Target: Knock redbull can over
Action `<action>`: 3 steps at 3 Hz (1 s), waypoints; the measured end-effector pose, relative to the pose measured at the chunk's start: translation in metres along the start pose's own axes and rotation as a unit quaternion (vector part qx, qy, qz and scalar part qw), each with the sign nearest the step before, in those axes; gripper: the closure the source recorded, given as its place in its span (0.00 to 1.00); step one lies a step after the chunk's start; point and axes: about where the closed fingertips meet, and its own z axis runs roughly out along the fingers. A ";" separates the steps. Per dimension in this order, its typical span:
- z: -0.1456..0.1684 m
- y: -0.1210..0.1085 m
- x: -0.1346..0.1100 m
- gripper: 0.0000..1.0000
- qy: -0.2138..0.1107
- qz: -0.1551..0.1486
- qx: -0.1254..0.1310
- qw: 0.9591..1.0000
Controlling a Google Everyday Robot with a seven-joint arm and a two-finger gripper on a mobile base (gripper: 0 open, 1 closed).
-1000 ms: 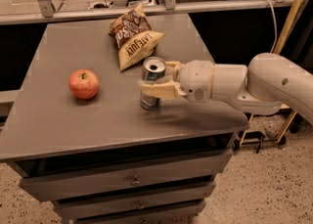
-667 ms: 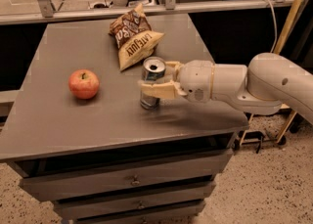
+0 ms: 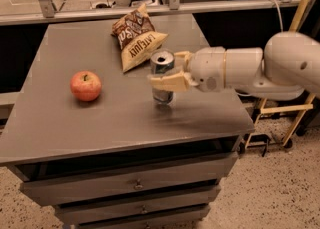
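One tool around redbull can — shifted.

Gripper touches redbull can from right (apple left, chip bags behind).

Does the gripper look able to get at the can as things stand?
Likely yes: the gripper is right at the upright can, with nothing between them; the apple and chip bags lie apart.

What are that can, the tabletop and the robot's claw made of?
The redbull can looks metal: its silver top glints. The table is matte grey with faint sheen, perhaps painted metal or laminate. The gripper, at the can, has a smooth cream shell, probably plastic.
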 end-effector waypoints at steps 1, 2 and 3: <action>-0.037 -0.024 -0.042 1.00 0.079 -0.039 0.019 0.996; -0.064 -0.042 -0.078 1.00 0.162 -0.072 0.028 0.984; -0.057 -0.041 -0.086 1.00 0.254 -0.094 0.009 0.963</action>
